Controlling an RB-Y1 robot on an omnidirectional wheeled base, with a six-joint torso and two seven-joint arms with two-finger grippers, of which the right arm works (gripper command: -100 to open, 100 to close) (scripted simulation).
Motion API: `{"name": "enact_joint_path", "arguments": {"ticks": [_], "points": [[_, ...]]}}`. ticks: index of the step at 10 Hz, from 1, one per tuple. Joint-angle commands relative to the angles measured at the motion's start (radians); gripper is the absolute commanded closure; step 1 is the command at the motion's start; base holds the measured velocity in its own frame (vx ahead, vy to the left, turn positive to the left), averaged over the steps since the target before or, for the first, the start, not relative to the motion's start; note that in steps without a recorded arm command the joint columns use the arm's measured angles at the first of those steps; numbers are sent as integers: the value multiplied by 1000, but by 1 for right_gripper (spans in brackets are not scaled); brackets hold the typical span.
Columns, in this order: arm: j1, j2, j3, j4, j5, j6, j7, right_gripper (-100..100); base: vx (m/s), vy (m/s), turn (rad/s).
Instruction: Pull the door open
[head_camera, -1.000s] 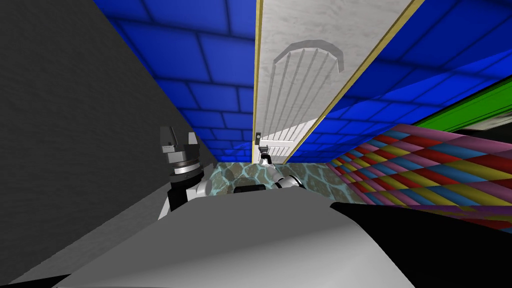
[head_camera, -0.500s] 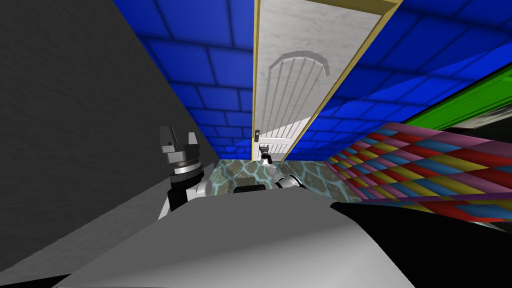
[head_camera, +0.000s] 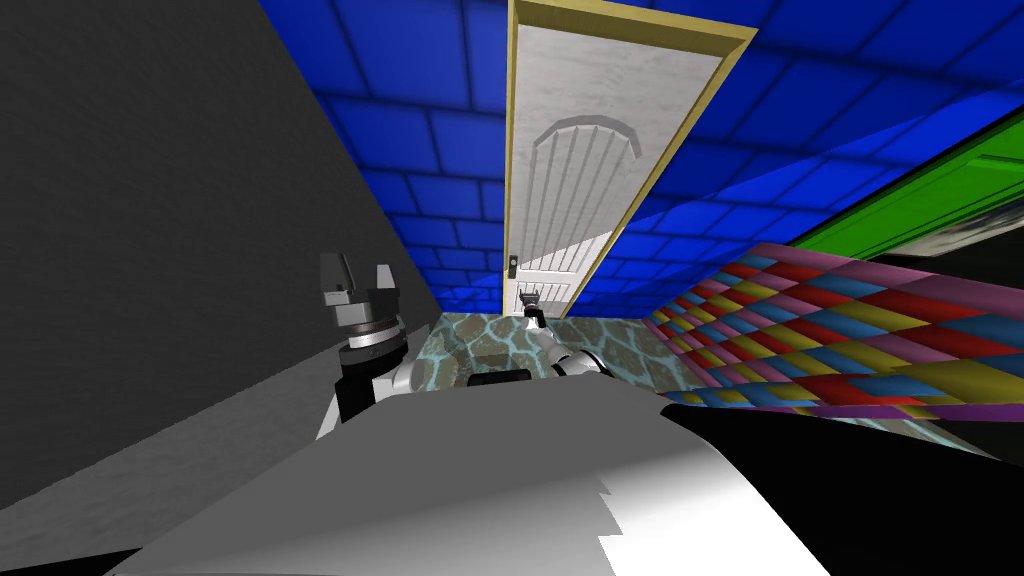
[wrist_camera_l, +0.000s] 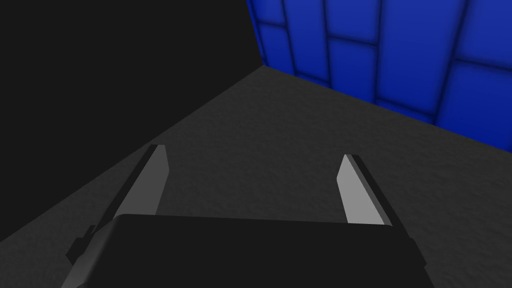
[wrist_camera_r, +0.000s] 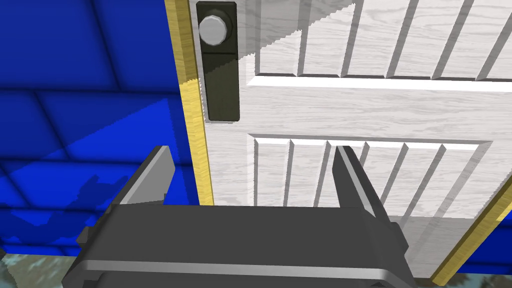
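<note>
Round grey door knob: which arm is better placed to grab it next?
Right, probably. The open right gripper faces the white panelled door, with the round grey knob on its dark plate just ahead. The open left gripper points at a dark grey wall, away from the door.

My head camera looked steeply down and forward from well back, with the white panelled door (head_camera: 590, 170) central in the blue tiled wall (head_camera: 430, 150), a dark grey wall (head_camera: 150, 250) splaying away on my left and the stone-patterned floor (head_camera: 620, 350) below. The right wrist camera sat close to that same door, facing its lower panels and the latch edge with the round knob (wrist_camera_r: 213, 30) and yellow frame (wrist_camera_r: 192, 110). The left wrist camera faced the corner where the grey wall met the blue one, both shared with the head view.
</note>
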Motion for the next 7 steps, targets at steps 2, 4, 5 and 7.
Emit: {"name": "enact_joint_path", "arguments": {"ticks": [2, 4, 5, 7], "points": [[3, -8, -5, -5, 0, 3, 2, -100, -192, -31, 28], [5, -14, -8, -5, 1, 3, 1, -100, -177, -11, 36], [6, -19, -11, -6, 1, 4, 0, -100, -181, -30, 46], [9, -30, -18, -8, 2, 5, -1, -100, -196, -33, 50]]}}
